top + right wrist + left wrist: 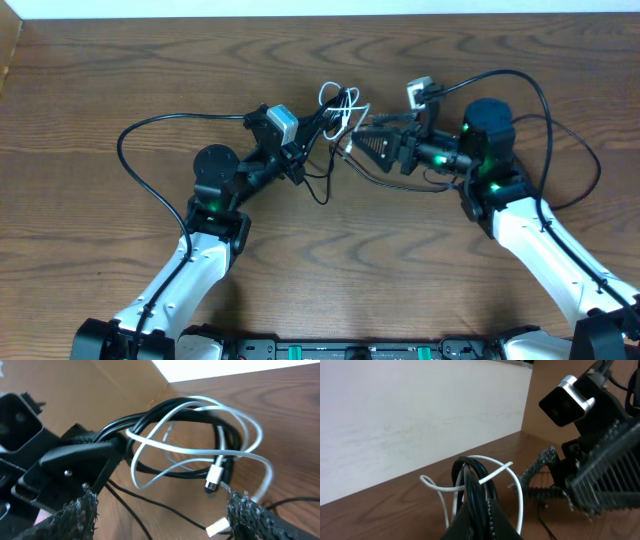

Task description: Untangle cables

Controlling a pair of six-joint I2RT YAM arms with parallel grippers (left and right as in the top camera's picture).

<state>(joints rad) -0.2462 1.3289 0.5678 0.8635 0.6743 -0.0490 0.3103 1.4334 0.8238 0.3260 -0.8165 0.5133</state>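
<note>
The cables [343,108] are a small tangle of black and white cords at mid-table. My left gripper [324,123] is shut on the black strands; in the left wrist view they run between its fingers [492,519], with the white cable [487,469] looped around them. My right gripper [353,143] is open just right of the tangle. In the right wrist view its fingertips [84,510] stand wide apart below the bundle [200,415], with thin black strands on the table between them. A white plug [215,477] hangs from the bundle, and another white plug [218,528] lies near the right finger.
Thick black arm wires [150,125] loop over the wooden table [100,250] on both sides. A white wall [410,415] borders the table's far edge. The right arm's camera [567,400] stands close to my left gripper.
</note>
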